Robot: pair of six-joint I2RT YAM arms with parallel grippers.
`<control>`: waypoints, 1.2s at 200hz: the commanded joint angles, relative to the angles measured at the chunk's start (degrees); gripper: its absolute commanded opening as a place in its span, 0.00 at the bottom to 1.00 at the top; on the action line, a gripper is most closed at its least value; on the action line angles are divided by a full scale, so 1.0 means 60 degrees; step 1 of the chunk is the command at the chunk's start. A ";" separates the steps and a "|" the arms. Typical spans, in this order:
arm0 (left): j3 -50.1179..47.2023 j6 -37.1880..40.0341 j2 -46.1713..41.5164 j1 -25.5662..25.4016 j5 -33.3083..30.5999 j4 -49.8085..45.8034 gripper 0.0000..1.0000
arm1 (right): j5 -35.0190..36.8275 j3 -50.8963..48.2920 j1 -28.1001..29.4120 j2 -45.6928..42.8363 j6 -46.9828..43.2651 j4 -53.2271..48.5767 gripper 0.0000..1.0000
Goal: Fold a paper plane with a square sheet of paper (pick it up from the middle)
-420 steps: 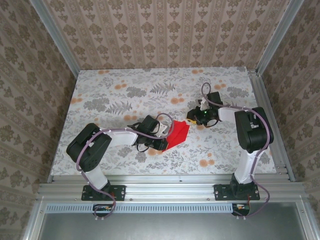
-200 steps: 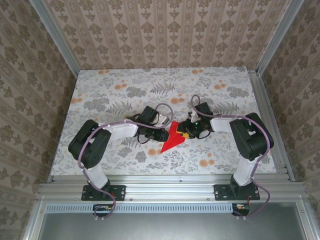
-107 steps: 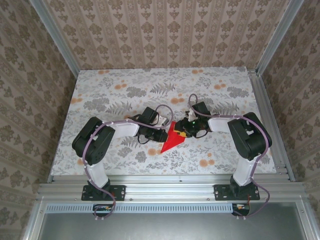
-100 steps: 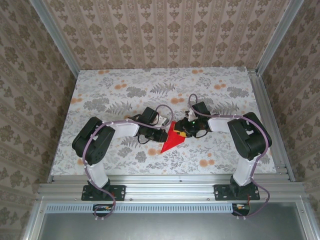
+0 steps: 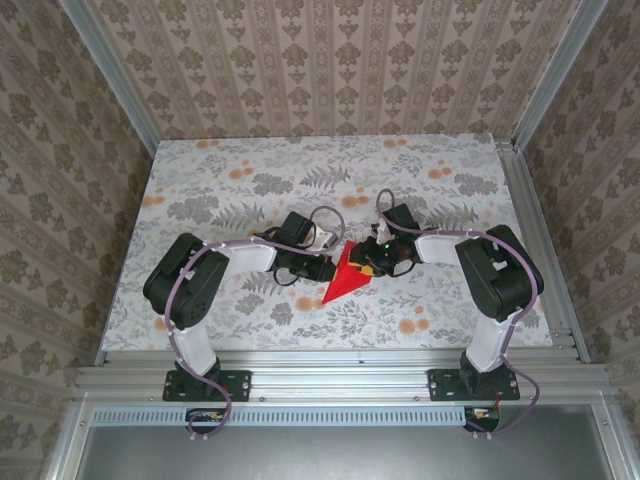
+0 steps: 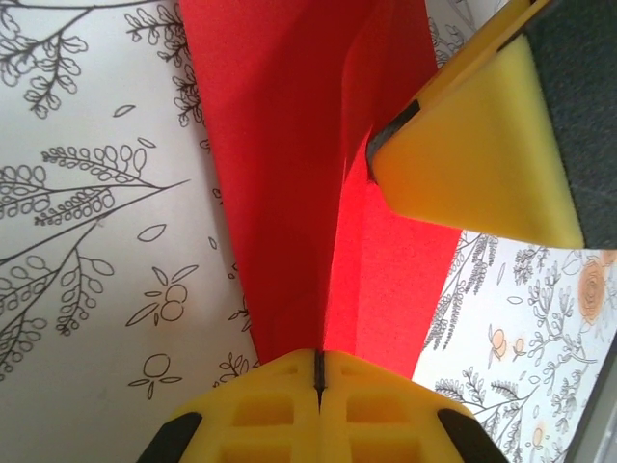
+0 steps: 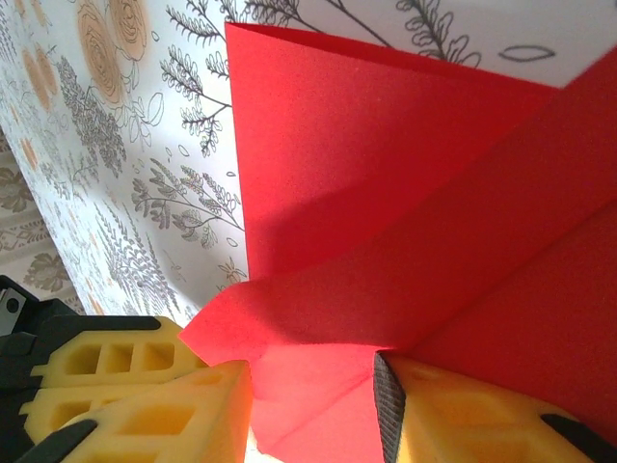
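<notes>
Paper plane [image 5: 345,277] pinched at mid-frame on the floral table [image 5: 250,170]!
Left gripper [image 6: 318,359] is clamped tight on its red fold, bottom centre of the left wrist view; right gripper [image 7: 313,386] straddles a flap, jaws apart.

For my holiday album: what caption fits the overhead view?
Mid-fold: left gripper shut on folded red paper above a floral table, right gripper open around a fold opposite.
</notes>
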 commanded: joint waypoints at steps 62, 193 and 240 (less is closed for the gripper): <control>-0.0465 -0.1152 -0.0533 0.0499 0.1363 0.1231 0.02 | -0.0224 -0.0593 0.0021 -0.0669 0.0625 0.0722 0.46; -0.0997 -0.1891 -0.0438 0.0805 0.2010 0.2425 0.03 | -0.1008 -0.0811 0.0051 -0.0132 0.2128 0.3147 0.41; -0.1172 -0.2065 -0.0377 0.0967 0.2210 0.2744 0.04 | -0.0920 -0.0725 0.0053 0.0310 0.1777 0.3064 0.35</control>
